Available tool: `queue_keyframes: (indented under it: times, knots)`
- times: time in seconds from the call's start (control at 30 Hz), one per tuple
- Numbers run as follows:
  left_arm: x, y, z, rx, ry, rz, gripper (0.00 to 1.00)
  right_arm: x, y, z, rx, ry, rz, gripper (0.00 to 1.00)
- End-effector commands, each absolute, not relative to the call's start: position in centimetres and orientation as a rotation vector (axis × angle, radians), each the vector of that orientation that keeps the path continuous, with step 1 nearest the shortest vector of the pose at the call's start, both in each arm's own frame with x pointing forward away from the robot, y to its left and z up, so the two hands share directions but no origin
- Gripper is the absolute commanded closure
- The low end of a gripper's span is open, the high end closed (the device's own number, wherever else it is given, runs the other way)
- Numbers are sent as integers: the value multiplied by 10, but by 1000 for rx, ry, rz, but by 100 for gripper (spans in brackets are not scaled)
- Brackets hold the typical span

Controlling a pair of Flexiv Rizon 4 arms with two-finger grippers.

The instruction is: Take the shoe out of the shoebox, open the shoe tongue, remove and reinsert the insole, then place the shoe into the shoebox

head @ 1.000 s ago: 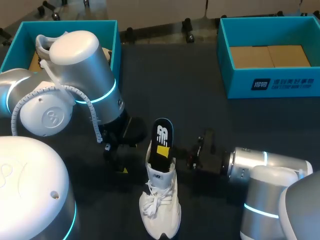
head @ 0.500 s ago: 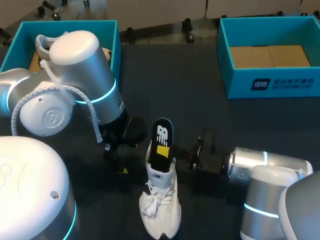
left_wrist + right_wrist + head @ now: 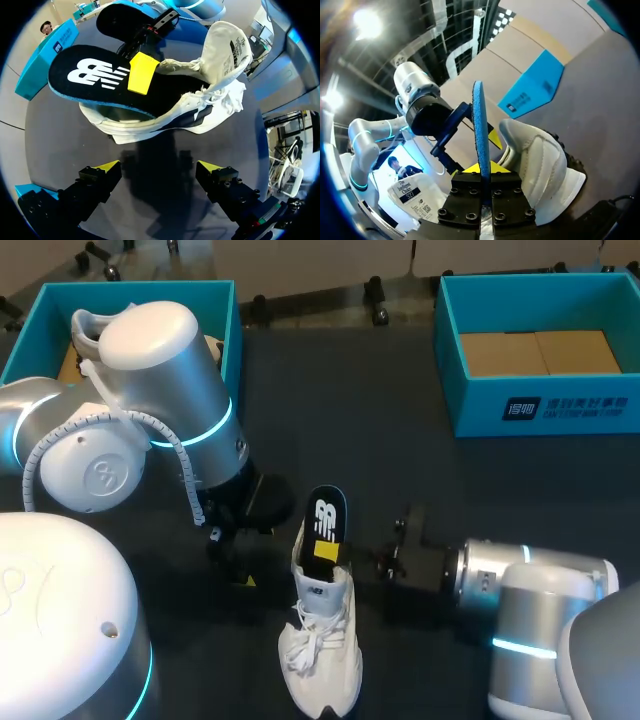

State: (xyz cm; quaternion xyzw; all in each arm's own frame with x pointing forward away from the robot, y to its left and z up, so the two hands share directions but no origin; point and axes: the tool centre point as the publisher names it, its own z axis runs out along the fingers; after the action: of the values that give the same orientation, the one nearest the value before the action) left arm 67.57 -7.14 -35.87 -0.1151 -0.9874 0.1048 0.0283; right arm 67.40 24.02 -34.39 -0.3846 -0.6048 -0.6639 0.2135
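Insole (image 3: 326,516) pinched between right jaws, above shoe (image 3: 321,658)

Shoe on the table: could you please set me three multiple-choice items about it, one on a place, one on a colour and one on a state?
1. Where does the shoe stand?
A. in the left box
B. on the table
C. in the right box

2. What colour is the top face of the insole?
A. black
B. red
C. green

3. How do the left jaws stand?
A. shut on the insole
B. shut on the tongue
C. open, holding nothing

Key:
1 B: the head view shows it on the dark table, outside both boxes.
2 A: the face is black with a white logo.
3 C: the left wrist view shows both yellow tips apart, short of the shoe, with bare table between them.
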Motion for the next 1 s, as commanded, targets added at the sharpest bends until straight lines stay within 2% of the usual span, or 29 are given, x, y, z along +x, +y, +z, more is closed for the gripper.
queue_keyframes:
  times: [0.03, 0.1, 0.23, 0.27, 0.43, 0.8, 0.87, 0.93, 1.0]
  knots:
    - [675, -71, -359, -356, -3048, 323, 0, 672, 243, -344, -1083, -1694, -1807, 100]
    - [675, -71, -359, -356, -3048, 323, 0, 669, 243, -343, -1089, -1698, -1812, 100]
    - [675, -71, -359, -356, -3048, 323, 0, 668, 244, -337, -1091, -1727, -1829, 72]
    - [675, -71, -359, -356, -3048, 323, 0, 668, 245, -335, -1090, -1737, -1831, 68]
    - [675, -71, -359, -356, -3048, 323, 0, 669, 245, -327, -1083, -1775, -1838, 74]
    - [675, -71, -359, -356, -3048, 323, 0, 677, 235, -322, -1087, -1802, -1874, 76]
    - [675, -71, -359, -356, -3048, 323, 0, 679, 233, -322, -1090, -1798, -1890, 82]
    - [675, -71, -359, -356, -3048, 323, 0, 680, 231, -323, -1091, -1794, -1899, 100]
    - [675, -71, -359, -356, -3048, 323, 0, 682, 231, -325, -1091, -1788, -1903, 100]
